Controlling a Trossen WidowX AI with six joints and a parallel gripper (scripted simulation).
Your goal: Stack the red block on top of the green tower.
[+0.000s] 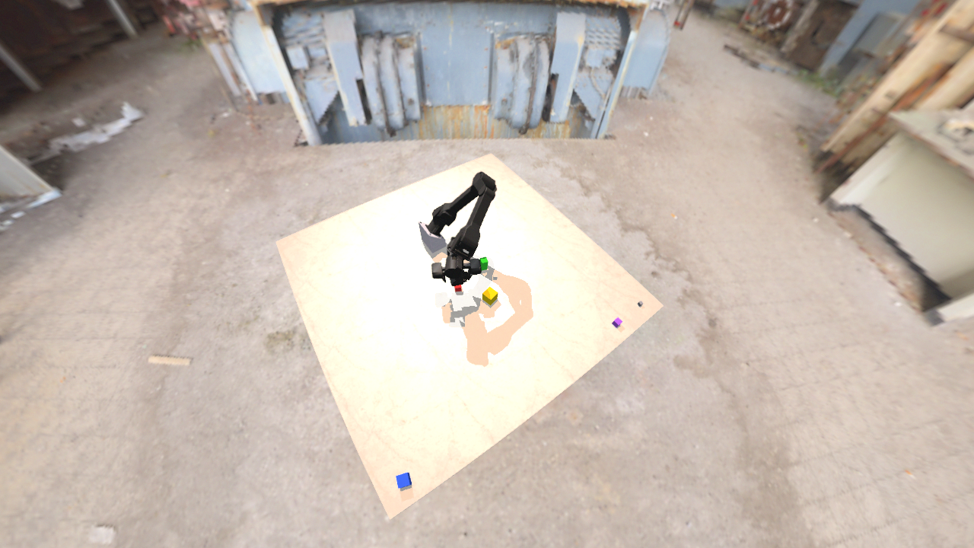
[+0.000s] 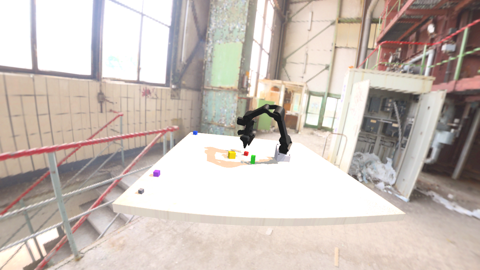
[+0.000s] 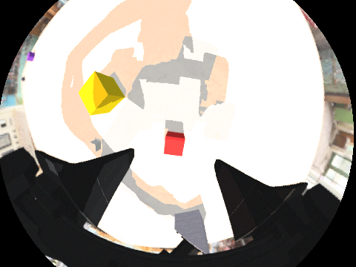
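Observation:
The red block (image 1: 458,288) (image 2: 246,153) (image 3: 174,144) lies on the white table (image 1: 381,381) (image 2: 285,198). My gripper (image 1: 457,282) (image 2: 246,146) (image 3: 175,158) is open and empty. It points down and hangs a little above the red block, which shows just ahead of the gap between the fingertips in the wrist view. The green tower (image 1: 484,262) (image 2: 252,159) stands upright near the red block, on the arm's base side of the yellow block; it does not show in the wrist view.
A yellow block (image 1: 489,295) (image 2: 231,154) (image 3: 100,93) stands near the red block. A small pale block (image 2: 242,161) lies beside the green tower. A purple block (image 1: 616,322) (image 2: 156,173), a small dark block (image 1: 640,304) (image 2: 140,191) and a blue block (image 1: 403,480) (image 2: 195,132) are far off near the table's edges.

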